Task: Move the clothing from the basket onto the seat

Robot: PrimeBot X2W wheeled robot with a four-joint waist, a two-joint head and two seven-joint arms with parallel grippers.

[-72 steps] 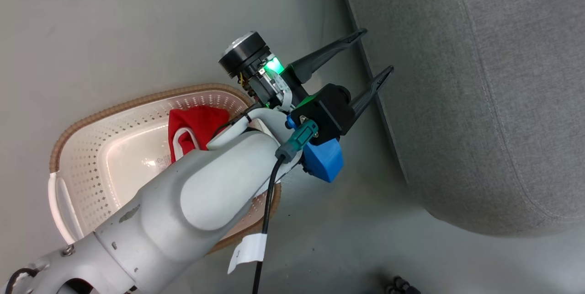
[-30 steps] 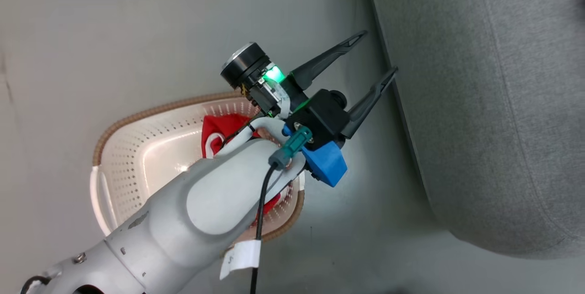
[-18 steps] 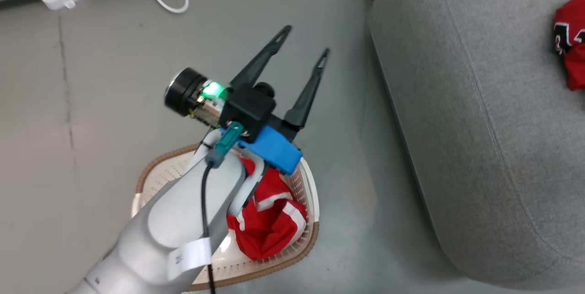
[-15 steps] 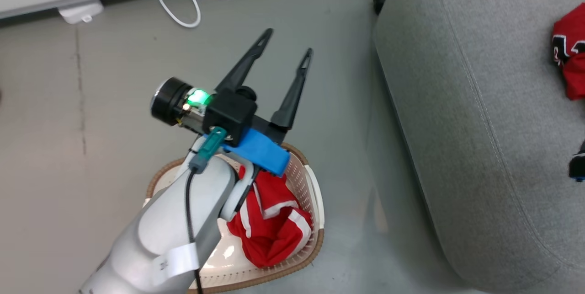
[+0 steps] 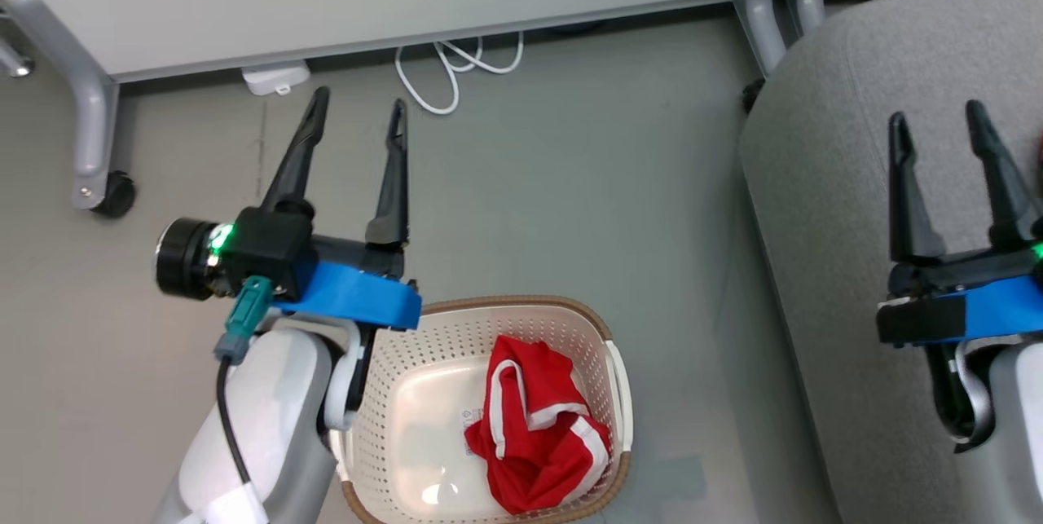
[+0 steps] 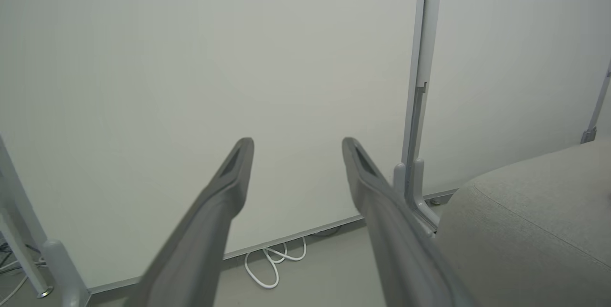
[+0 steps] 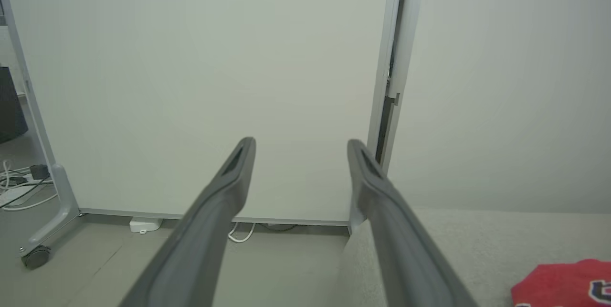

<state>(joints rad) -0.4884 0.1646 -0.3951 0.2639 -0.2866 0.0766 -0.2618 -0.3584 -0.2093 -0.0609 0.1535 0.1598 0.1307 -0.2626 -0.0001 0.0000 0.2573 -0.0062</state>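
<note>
The cream basket (image 5: 530, 301) with its brown rim stands on the floor at the bottom centre of the head view. One crumpled red garment with white stripes (image 5: 538, 426) lies in its right half. My left gripper (image 5: 359, 99) hangs open and empty over the floor, up and left of the basket; it is also open in its wrist view (image 6: 296, 142). My right gripper (image 5: 935, 112) is open and empty above the grey seat (image 5: 823, 206). A second red garment with dark lettering (image 7: 563, 283) lies on the seat (image 7: 453, 240), right of my right gripper (image 7: 300, 142).
White partition panels stand along the back on grey legs, one with a caster wheel (image 5: 114, 194). A looped white cable (image 5: 456, 72) and a small white box (image 5: 275, 77) lie at the wall's foot. Grey floor separates basket and seat.
The head camera has swung up and round, bringing the wall and my right gripper into view. My left arm has drawn off the basket to its left, still open; one garment stays inside.
</note>
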